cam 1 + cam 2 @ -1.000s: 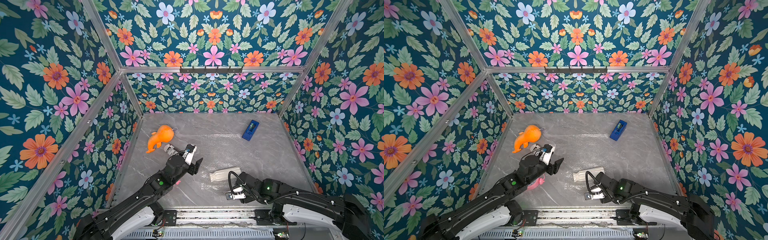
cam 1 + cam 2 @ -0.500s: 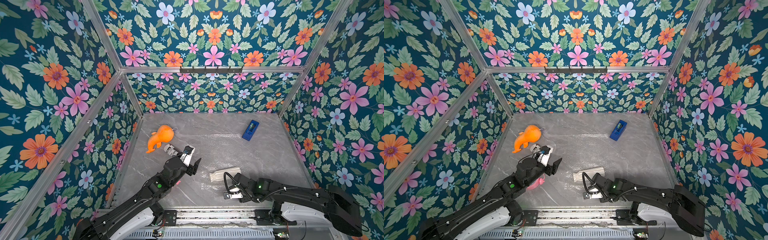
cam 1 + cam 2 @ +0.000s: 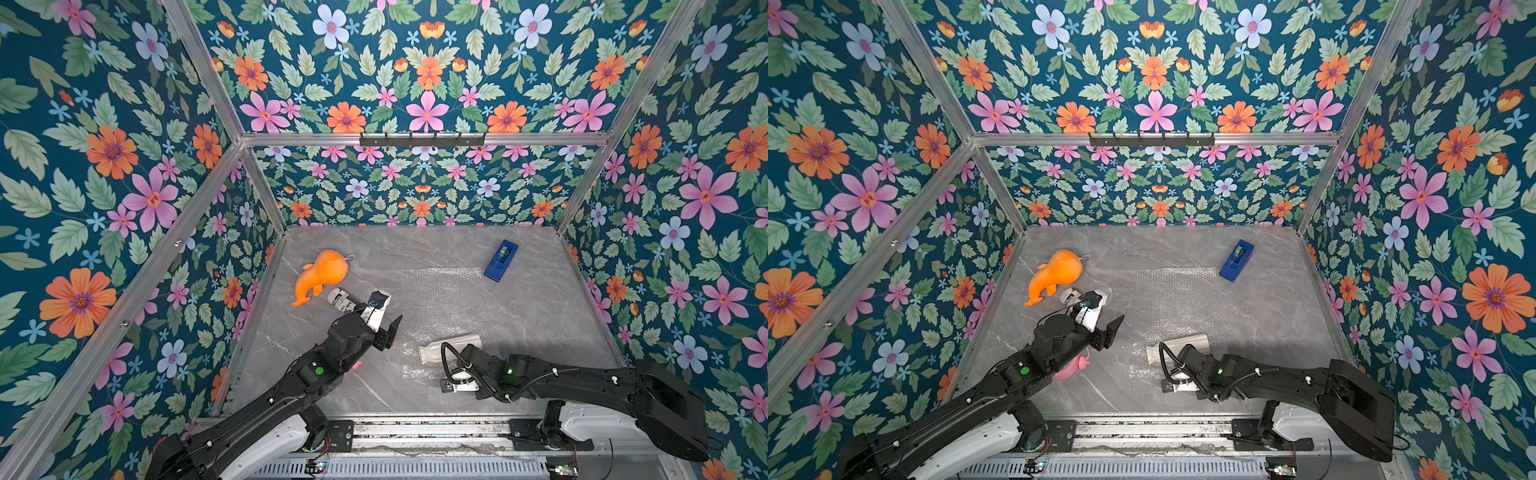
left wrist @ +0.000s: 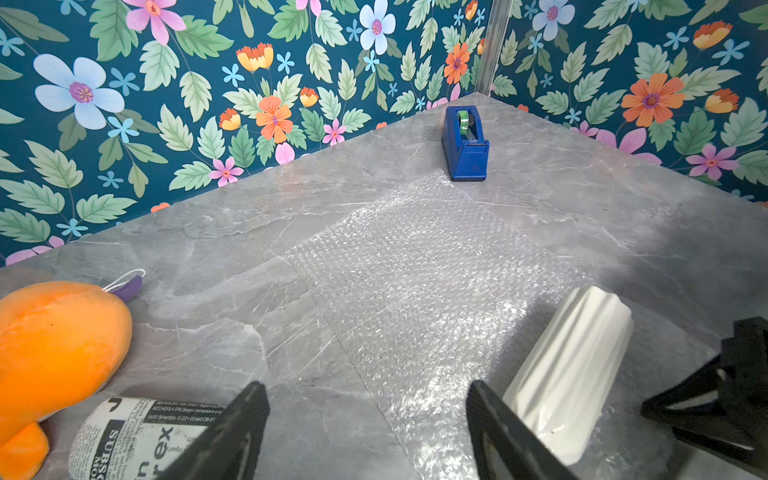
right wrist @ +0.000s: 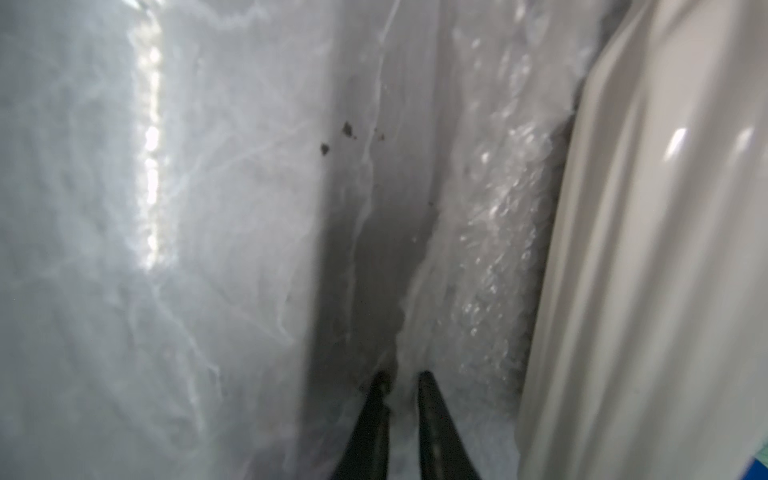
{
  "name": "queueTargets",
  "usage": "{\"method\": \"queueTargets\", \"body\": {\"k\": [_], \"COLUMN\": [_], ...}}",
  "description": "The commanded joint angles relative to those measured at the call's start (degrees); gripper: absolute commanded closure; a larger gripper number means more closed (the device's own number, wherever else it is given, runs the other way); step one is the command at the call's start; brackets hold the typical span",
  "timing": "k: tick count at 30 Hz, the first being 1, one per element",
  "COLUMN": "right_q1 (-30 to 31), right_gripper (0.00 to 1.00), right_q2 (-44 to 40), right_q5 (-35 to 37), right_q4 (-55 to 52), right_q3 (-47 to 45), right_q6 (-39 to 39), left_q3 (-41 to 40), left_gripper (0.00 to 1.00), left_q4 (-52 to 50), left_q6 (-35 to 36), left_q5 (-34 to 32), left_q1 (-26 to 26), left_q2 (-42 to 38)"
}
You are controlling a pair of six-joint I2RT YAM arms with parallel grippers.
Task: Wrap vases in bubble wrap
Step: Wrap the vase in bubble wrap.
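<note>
The white ribbed vase lies on its side on the near end of the bubble wrap, which is spread flat on the grey table. My left gripper hangs open above the wrap's left edge with nothing between its fingers, and the vase is just to its right. My right gripper is low on the table next to the vase. Its jaws are shut, with the near edge of the bubble wrap running in between the tips. The wrist hides those fingers in both top views.
An orange plush toy and a black-and-white printed can lie at the left, close to my left gripper. A blue tape dispenser stands at the back right. A pink object sits under my left arm. Flowered walls enclose three sides.
My right gripper has closed from open and lowered to the wrap's near edge. The left arm has barely shifted and stays open. The vase has not moved.
</note>
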Motion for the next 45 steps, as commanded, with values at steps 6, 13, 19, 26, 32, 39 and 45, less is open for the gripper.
{"method": "queueTargets", "body": {"k": [6,13,19,26,32,39,45], "right_q1": [-0.01,-1.92,-4.63,-7.73,-10.13,-13.33,-16.49], "right_gripper": [1.00,1.00,1.00,1.00,1.00,1.00,1.00], "right_q2": [-3.39,-4.37,-5.42,-5.59,-5.52,-2.44,-1.12], "right_q5": [-1.30,-4.08,-5.39,-8.51,-10.99,-12.53,-13.79], "right_q4": [-1.61,-2.45,-2.95,-3.58,-3.19,-2.43,-1.15], "right_q3": [1.65,4.38,5.69,6.76,8.11,9.89,10.63], "right_q6": [-0.21,2.00,4.03,6.16,8.66,10.54,11.95], "left_q3": [2.04,2.38,2.05,2.23,1.57,0.86,0.82], "left_gripper": [0.22,0.23,0.25,0.29,0.31,0.34,0.34], "left_q4": [-2.14,-3.44,-3.81,-4.19,-3.30,-2.06,-1.36], "left_q6": [5.48,8.06,11.74,15.44,20.62,25.29,28.93], "left_q5": [-0.71,-0.47,0.29,3.30,5.52,7.59,8.40], "left_q1": [-0.89,-1.96,-3.67,-7.27,-10.94,-13.77,-15.97], "left_q2": [1.22,1.49,1.13,2.36,2.63,3.32,4.75]}}
